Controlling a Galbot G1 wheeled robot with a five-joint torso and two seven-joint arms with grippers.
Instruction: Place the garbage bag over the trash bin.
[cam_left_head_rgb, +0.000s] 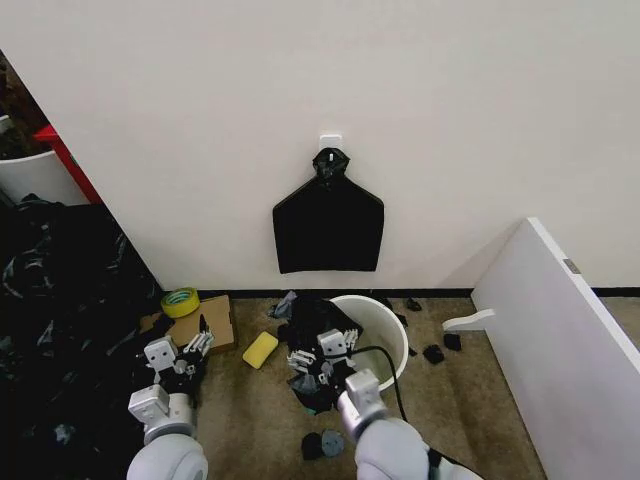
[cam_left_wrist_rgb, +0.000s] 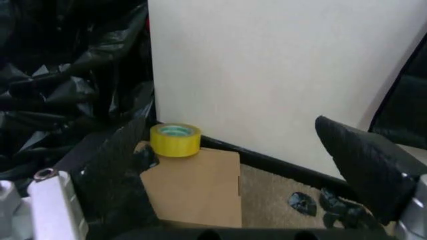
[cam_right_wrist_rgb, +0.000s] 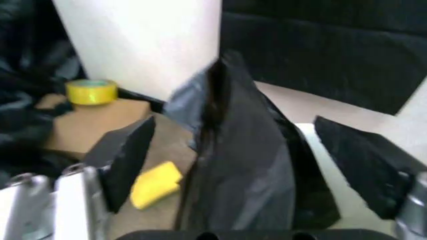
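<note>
We judge the job partly done: the garbage bag (cam_left_head_rgb: 318, 330) hangs bunched over the near-left rim of the trash bin (cam_left_head_rgb: 385, 320), not yet spread around it, our right gripper (cam_left_head_rgb: 322, 368) spread apart beside it and our left gripper (cam_left_head_rgb: 182, 352) open, well left of the bin.

Garbage bag (cam_left_head_rgb: 318, 335) glossy black, grey sheen on the folds. Trash bin (cam_left_head_rgb: 392, 322) plain cream-white. My right gripper (cam_left_head_rgb: 318, 372) and left gripper (cam_left_head_rgb: 180, 358): silver-grey bodies, matte black pads (cam_right_wrist_rgb: 127, 155). Tape roll (cam_left_head_rgb: 180, 301) yellow with a greenish core. Cardboard (cam_left_head_rgb: 212, 325) plain tan. Sponge (cam_left_head_rgb: 260, 349) yellow. Flat bundle on the wall (cam_left_head_rgb: 328, 228) solid black. Carpet (cam_left_head_rgb: 470, 400) brown-olive, wall (cam_left_head_rgb: 300, 90) off-white.
</note>
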